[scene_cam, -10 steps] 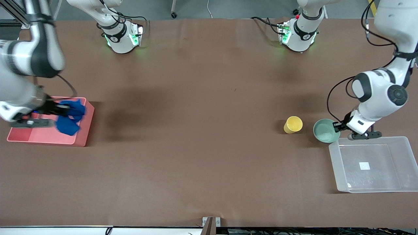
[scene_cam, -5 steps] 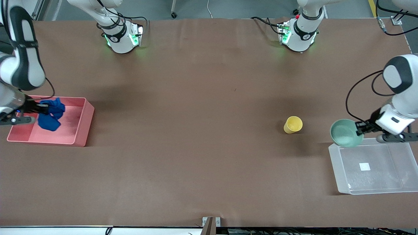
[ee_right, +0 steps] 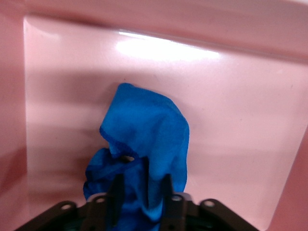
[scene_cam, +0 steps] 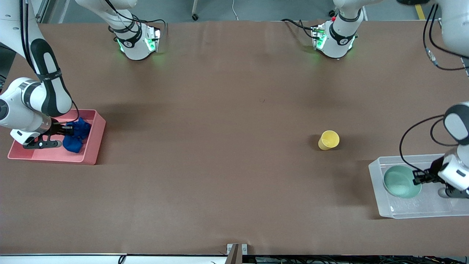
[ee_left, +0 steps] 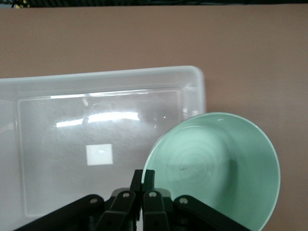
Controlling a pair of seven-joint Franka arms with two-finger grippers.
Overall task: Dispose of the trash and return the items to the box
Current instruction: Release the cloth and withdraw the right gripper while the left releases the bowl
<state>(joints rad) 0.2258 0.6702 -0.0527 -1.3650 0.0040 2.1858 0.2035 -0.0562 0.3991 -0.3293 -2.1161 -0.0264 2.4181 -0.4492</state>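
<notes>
- Count: 1 blue cloth wad, 1 yellow cup, 1 mint-green bowl, 1 clear tub, 1 pink bin, 2 arms.
- Right pincer (scene_cam: pixel 63 129) sits low inside the pink bin (scene_cam: pixel 93 146), at the right arm's end of the tabletop (scene_cam: pixel 220 146).
- Blue cloth wad (scene_cam: pixel 75 134) is in the pink bin, at the bin's end nearer the table's middle. In the right wrist view the wad (ee_right: pixel 144 144) lies against the bin floor (ee_right: pixel 231 120).
- Right pincer (ee_right: pixel 142 190) in its wrist view: fingers (ee_right: pixel 116 192) opening with cloth folds between them, so it is letting go of the wad.
- Left pincer (scene_cam: pixel 421 176) is over the clear tub (scene_cam: pixel 377 200), at the left arm's end of the tabletop.
- Mint-green bowl (scene_cam: pixel 401 181) hangs from the left pincer over the tub's end nearest the table's middle, tilted with its opening facing up; cannot tell if it touches the tub floor.
- Left wrist view: pincer (ee_left: pixel 143 179) fingers (ee_left: pixel 148 176) pressed nearly together on the rim of the bowl (ee_left: pixel 216 168); part of the bowl overlaps the tub wall (ee_left: pixel 195 91).
- White square sticker (ee_left: pixel 99 154) on the tub bottom, uncovered, beside the bowl.
- Yellow cup (scene_cam: pixel 328 140) stands alone on the tabletop, outside the tub, farther from the front camera than the tub and toward the table's middle; no pincer near it.
</notes>
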